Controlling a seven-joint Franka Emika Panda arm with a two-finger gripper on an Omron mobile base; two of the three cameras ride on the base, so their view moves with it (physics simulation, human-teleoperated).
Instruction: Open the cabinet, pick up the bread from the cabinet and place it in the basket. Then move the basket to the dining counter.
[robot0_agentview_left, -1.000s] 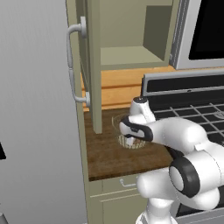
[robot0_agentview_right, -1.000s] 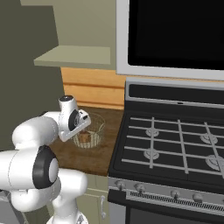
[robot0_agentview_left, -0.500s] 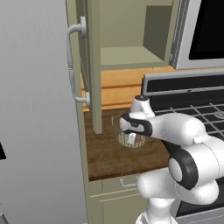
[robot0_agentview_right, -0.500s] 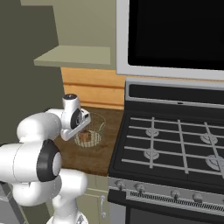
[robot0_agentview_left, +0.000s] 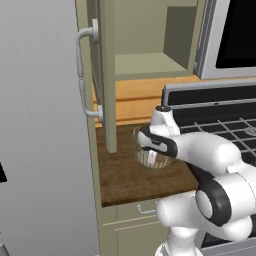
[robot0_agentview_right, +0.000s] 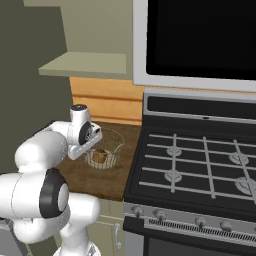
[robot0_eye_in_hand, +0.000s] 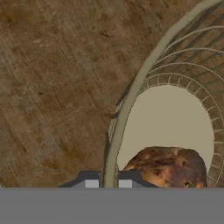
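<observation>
- The gripper (robot0_eye_in_hand: 108, 183) is pinching the rim of the basket (robot0_eye_in_hand: 131, 96): in the hand view its two dark tips stand close together at 6 o'clock, one on each side of the pale wire rim.
- The basket (robot0_agentview_right: 106, 150) sits upright on the dark wood desk (robot0_agentview_left: 130, 175), just beside the stove (robot0_agentview_right: 200, 175), which lies at its 3 o'clock in the right base view.
- The bread (robot0_eye_in_hand: 168, 168) lies inside the basket on its pale bottom; in the hand view it shows at about 5 o'clock, just beside the fingertips.
- In the right base view the bread (robot0_agentview_right: 100, 155) is a small brown lump seen through the mesh.
- The cabinet (robot0_agentview_left: 145, 45) hangs above the desk, with its door (robot0_agentview_left: 102, 75) swung open.
- The door's curved silver handle (robot0_agentview_left: 82, 75) points toward 9 o'clock in the left base view.
- The cabinet shelf (robot0_agentview_right: 85, 65) above the basket is bare.
- A black microwave (robot0_agentview_right: 200, 40) hangs over the stove.
</observation>
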